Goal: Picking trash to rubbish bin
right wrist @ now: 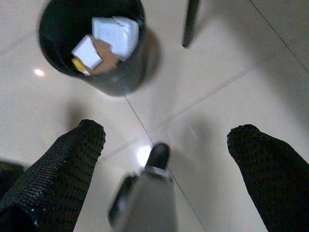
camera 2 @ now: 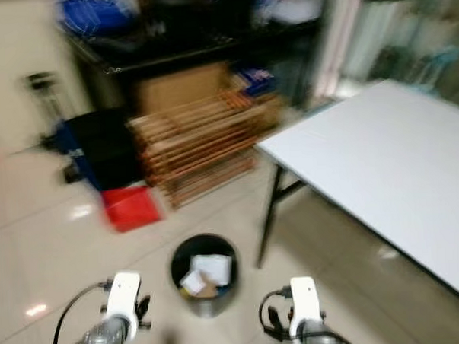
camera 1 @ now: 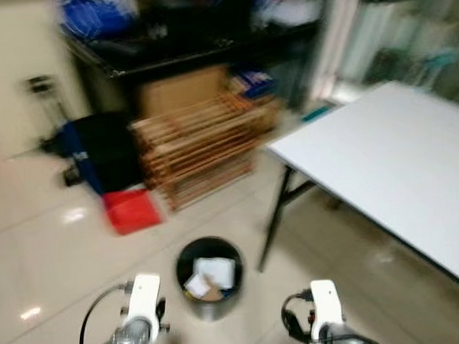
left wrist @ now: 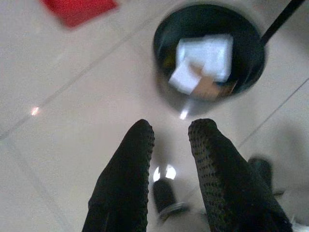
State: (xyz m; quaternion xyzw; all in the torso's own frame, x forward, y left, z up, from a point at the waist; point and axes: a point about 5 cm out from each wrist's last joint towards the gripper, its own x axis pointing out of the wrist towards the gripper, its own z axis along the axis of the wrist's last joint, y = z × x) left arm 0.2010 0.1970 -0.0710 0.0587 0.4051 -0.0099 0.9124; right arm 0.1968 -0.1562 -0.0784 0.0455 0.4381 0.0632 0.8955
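A glossy beige tiled floor [camera 1: 50, 256] spreads below the robot's head camera, the whole scene softened by motion blur. A white folding tabletop [camera 1: 389, 157] on black legs fills the right side, one leg [camera 1: 273, 216] planted on the tiles just beside the bin. Against the far wall a dark shelf unit [camera 1: 186, 44] holds blurred blue and dark items, with a slatted wooden rack [camera 1: 202, 146] leaning in front of it, a black bag [camera 1: 107, 151] to the rack's left and a flat red item [camera 1: 132, 210] lying on the floor near both.

The round black rubbish bin [camera 1: 210, 278] stands on the floor between the two arms and a little ahead of them. Inside it lie white paper pieces [right wrist: 116, 34] and a scrap of brown cardboard [right wrist: 105, 57].

The left hand [left wrist: 171, 145] hangs over bare tile just short of the bin, its two black fingers [left wrist: 130, 179] parted by a narrow gap and gripping nothing. The right hand [right wrist: 166, 140] hovers over the floor beside the bin, fingers [right wrist: 63, 164] spread wide and empty. In the head views, the white wrist housings of both arms show at the bottom edge, to either side of the bin.
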